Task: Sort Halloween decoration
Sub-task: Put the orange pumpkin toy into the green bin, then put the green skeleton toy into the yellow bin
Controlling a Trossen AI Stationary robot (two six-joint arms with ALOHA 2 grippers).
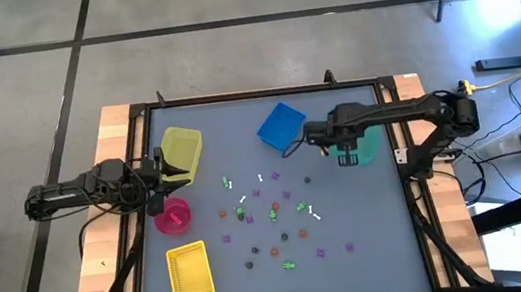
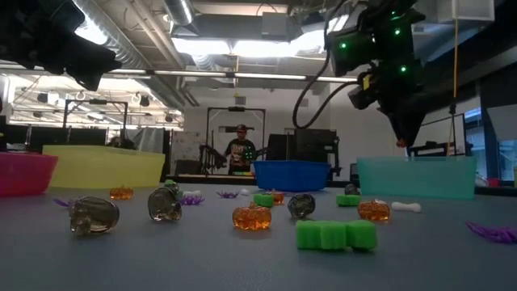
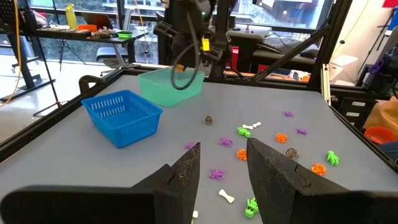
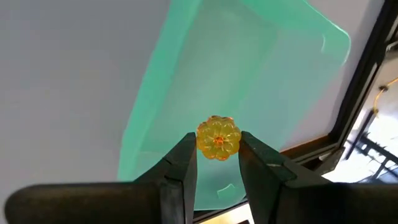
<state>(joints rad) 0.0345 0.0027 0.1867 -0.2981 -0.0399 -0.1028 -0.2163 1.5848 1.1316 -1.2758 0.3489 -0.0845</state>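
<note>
orange pumpkin (image 4: 218, 138) pinched by right end effector (image 4: 217, 152) over teal bin (image 4: 249, 81) | left end effector (image 3: 222, 163) open, empty

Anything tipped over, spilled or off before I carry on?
Nothing stands out. The trinkets lie loose mid-table, as unsorted stock would. All bins sit upright. The right tool grips an orange pumpkin above the teal bin; the left tool is empty.

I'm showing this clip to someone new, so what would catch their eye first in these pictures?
Probably the right hand, poised over the teal bin at the table's right side with a small orange pumpkin pinched between its fingers. Next, the scatter of tiny trinkets across the middle of the table. The left hand waits at the left edge, empty.
</note>
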